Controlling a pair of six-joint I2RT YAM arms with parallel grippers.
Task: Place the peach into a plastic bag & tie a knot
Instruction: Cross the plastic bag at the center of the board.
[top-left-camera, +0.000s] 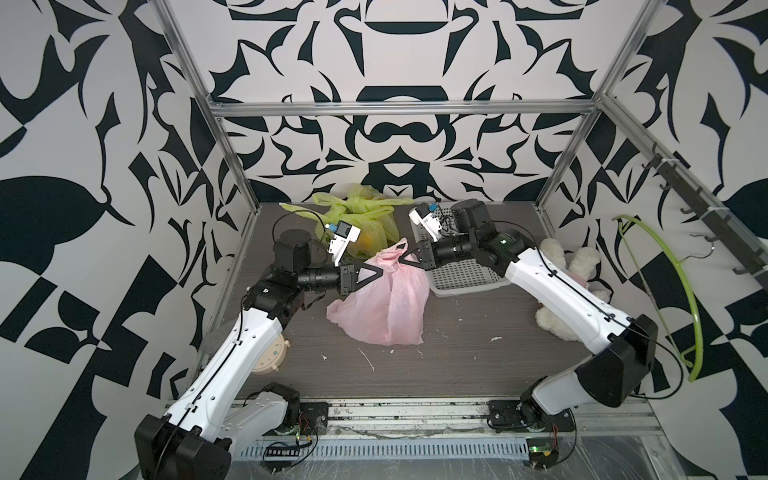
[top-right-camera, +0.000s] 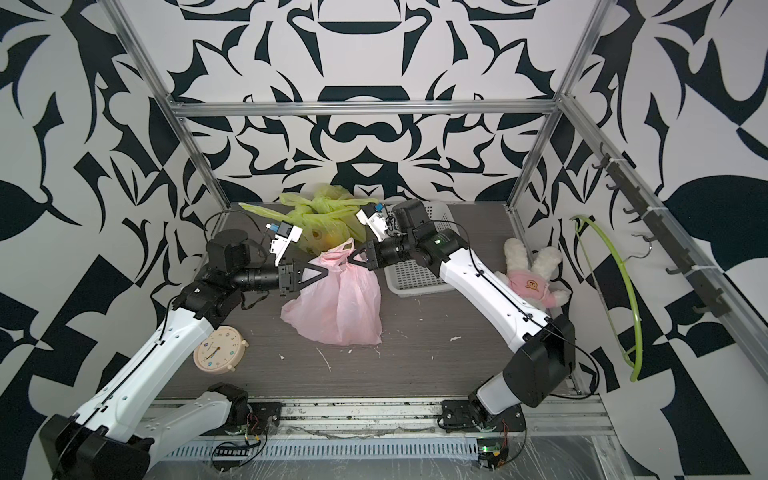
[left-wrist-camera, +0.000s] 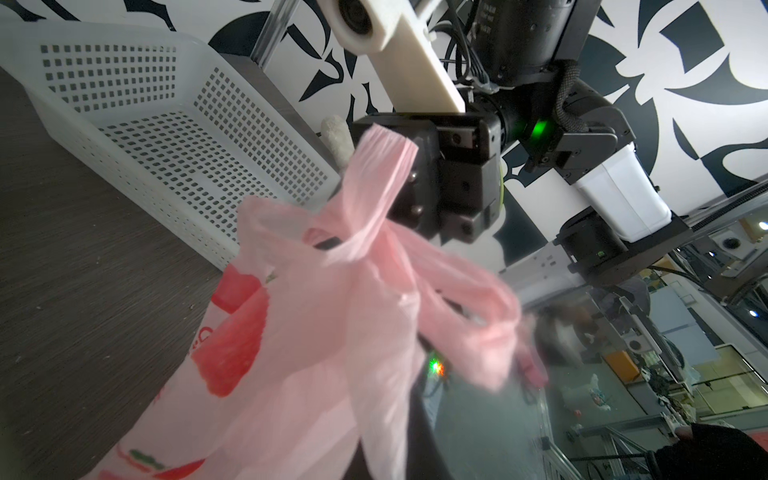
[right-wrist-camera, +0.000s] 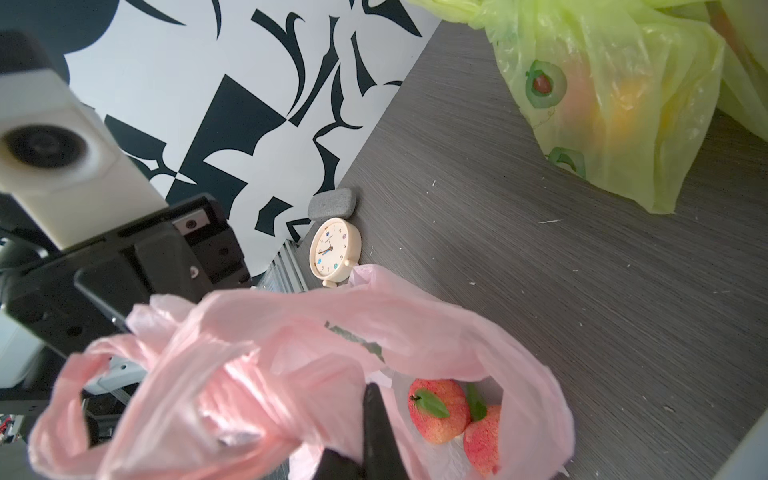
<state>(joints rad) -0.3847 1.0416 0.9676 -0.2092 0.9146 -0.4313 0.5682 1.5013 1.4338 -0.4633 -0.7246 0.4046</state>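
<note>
1. The peach (right-wrist-camera: 436, 409) is lying at the bottom of the pink bag (top-left-camera: 390, 299), with a second peach (right-wrist-camera: 484, 440) touching it. Both look round, red and a little fuzzy, with green leaves.
2. The pink bag is being kept near the middle of the tabletop (top-left-camera: 478, 353). Its top is being held up while its bottom is resting on the grey wood.
3. One handle (right-wrist-camera: 124, 345) is being pinched by the left claw (top-left-camera: 381, 271), with the jaws pressed together on it.
4. The other handle (left-wrist-camera: 382, 174) is being pinched the same way by the right claw (top-left-camera: 401, 260).
5. The knot step seems to be the one being done. The handles should be crossed and pulled slowly, so the thin plastic is not torn.
6. The plastic looks soft, crinkly and slippery, so a tight pinch is being called for.
7. A green bag (top-left-camera: 365, 216) at the back edge, a white basket (top-left-camera: 457, 289) full of holes, a round clock (top-right-camera: 218, 348) by the left edge and a fluffy rabbit (top-right-camera: 528, 270) by the right edge are not being touched.
</note>
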